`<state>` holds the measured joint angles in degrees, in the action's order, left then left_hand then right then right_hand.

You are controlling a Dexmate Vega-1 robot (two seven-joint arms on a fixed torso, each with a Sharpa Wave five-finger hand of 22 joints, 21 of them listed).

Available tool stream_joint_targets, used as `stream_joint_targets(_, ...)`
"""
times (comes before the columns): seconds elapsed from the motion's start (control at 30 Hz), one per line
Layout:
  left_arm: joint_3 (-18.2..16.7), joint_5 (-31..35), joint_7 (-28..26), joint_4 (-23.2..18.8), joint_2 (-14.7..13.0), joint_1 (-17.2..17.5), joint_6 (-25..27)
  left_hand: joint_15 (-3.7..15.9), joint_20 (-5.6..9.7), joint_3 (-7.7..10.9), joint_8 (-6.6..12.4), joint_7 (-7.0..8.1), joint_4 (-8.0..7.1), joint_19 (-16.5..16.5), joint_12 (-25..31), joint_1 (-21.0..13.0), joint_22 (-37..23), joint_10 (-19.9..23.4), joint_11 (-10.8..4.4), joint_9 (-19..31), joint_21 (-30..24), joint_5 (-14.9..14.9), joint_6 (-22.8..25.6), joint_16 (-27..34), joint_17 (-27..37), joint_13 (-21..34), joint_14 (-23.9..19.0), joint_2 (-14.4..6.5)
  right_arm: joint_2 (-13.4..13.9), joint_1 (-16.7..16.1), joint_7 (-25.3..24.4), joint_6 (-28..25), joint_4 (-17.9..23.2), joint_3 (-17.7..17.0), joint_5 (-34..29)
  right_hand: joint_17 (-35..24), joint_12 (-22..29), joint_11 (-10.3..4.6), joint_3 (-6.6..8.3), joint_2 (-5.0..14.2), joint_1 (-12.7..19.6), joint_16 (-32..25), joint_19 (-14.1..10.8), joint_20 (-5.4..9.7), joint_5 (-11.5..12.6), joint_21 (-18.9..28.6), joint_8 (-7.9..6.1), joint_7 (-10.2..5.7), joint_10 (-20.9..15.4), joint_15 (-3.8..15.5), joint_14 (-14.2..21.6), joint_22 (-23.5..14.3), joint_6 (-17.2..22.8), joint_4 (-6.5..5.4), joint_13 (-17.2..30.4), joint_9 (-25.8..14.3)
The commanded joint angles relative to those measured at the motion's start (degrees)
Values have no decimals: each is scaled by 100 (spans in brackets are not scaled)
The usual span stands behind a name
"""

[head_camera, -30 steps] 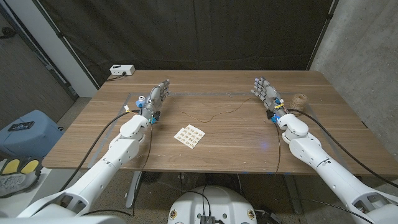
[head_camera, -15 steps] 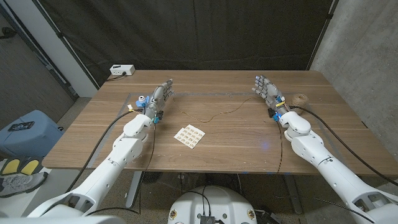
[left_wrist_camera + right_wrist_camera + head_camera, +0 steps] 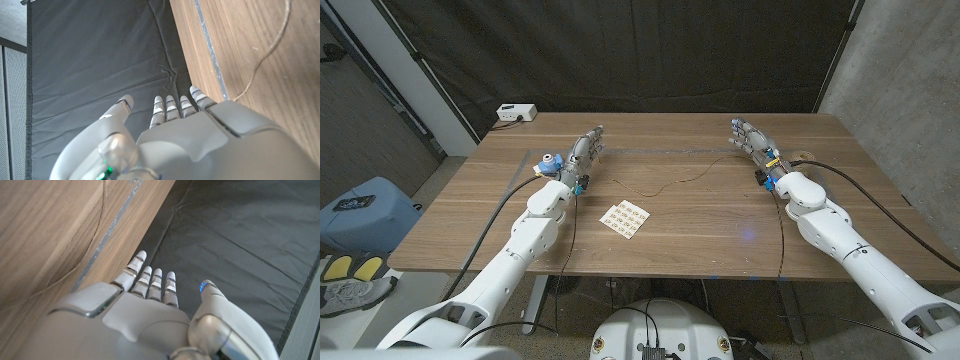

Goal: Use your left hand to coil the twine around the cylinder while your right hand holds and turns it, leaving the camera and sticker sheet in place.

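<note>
Your left hand [image 3: 585, 153] and right hand [image 3: 750, 140] hold nothing, fingers straight and close together; the twine [image 3: 660, 187] lies on the counter [image 3: 700, 235] between them, touching neither.

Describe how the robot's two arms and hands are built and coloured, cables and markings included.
Both arms have smooth, rounded white shells, and a black cable runs along the outside of each. The left hand and right hand are grey, with segmented fingers banded in white and dark grey. Small blue and yellow parts sit at each wrist. A blue light glows on the right thumb tip, and a green one near the left thumb's base.
</note>
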<state>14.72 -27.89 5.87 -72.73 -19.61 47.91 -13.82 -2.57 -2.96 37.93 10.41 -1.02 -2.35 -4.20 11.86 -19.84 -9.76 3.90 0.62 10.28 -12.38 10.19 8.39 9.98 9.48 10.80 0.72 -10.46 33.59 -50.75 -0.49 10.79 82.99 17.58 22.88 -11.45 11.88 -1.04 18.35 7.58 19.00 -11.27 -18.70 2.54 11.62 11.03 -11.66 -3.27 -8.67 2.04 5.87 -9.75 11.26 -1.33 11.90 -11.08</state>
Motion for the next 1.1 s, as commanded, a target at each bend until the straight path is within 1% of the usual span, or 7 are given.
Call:
stream_joint_targets(0.03, 16, 68, 107, 235, 159, -161, 7, -35, 2, -7, 30, -10, 43, -56, 24, -83, -30, 59, -20, 12, 12, 32, 67, 21, 6, 14, -4, 14, 356, 37, -257, -266, 317, 171, -545, 3, -8, 20, 9, -36, 107, 4, 12, 68, -26, 3, -2, 17, -13, 79, -7, -10, 3, 69, 15, -20)
stream_joint_targets(0.33, 40, 87, 169, 273, 183, -212, 24, -25, -14, -12, 25, -8, 99, -55, 17, -103, -31, 56, -12, 11, 30, 41, 68, 18, 6, 14, -3, 23, 652, 101, -425, -450, 558, 309, -923, 15, -12, 26, 21, -79, 189, 2, 16, 46, -45, 3, -3, 20, -9, 64, -11, -10, 10, 169, 14, -19)
stream_joint_targets(0.4, 46, 88, 179, 270, 185, -215, 36, -3, 12, -19, 30, 19, 120, -61, 19, -109, -31, 65, -42, 11, 34, 43, 85, 18, 5, 14, -7, 31, 720, 135, -435, -481, 586, 356, -1012, 17, -13, 30, 22, -89, 204, 0, 25, 39, -49, 0, -1, 20, -7, 58, -9, -10, 8, 189, 14, -19)
stream_joint_targets(0.5, 54, 95, 190, 272, 189, -221, 40, 5, 8, -23, 30, 19, 136, -58, 18, -113, -31, 65, -48, 10, 38, 44, 89, 18, 5, 14, -9, 37, 833, 187, -451, -561, 652, 433, -1158, 20, -12, 33, 23, -109, 234, -1, 25, 29, -58, 0, 0, 23, -10, 49, -11, -10, 7, 229, 15, -19)
stream_joint_targets(0.83, 69, 99, 199, 335, 228, -238, 24, -3, -1, -26, 30, 16, 182, -59, 16, -132, -32, 69, -50, 10, 49, 52, 100, 18, 5, 14, -12, 37, 1294, 338, -470, -917, 1004, 726, -1712, 27, -5, 30, 28, -163, 314, 9, 38, 5, -75, -4, 6, 42, -29, -1, -48, -10, -7, 331, 15, -19)
stream_joint_targets(0.97, 72, 92, 207, 355, 242, -238, 13, -11, 2, -28, 31, 12, 198, -59, 16, -139, -32, 70, -45, 10, 53, 55, 107, 17, 6, 15, -12, 35, 1443, 381, -490, -1021, 1112, 827, -1890, 31, 3, 72, 40, -195, 386, 8, 41, -5, -85, -4, 10, 48, -53, -24, -58, -9, -22, 413, 17, -19)
stream_joint_targets(1.1, 82, 99, 216, 369, 249, -246, 0, -14, 1, -31, 30, 11, 217, -63, 16, -146, -32, 74, -50, 10, 56, 57, 111, 17, 6, 15, -10, 35, 1601, 423, -501, -1140, 1223, 920, -2064, 33, 3, 75, 50, -224, 452, 5, 44, -30, -94, -4, 12, 77, -54, -40, -59, -9, -34, 486, 18, -19)
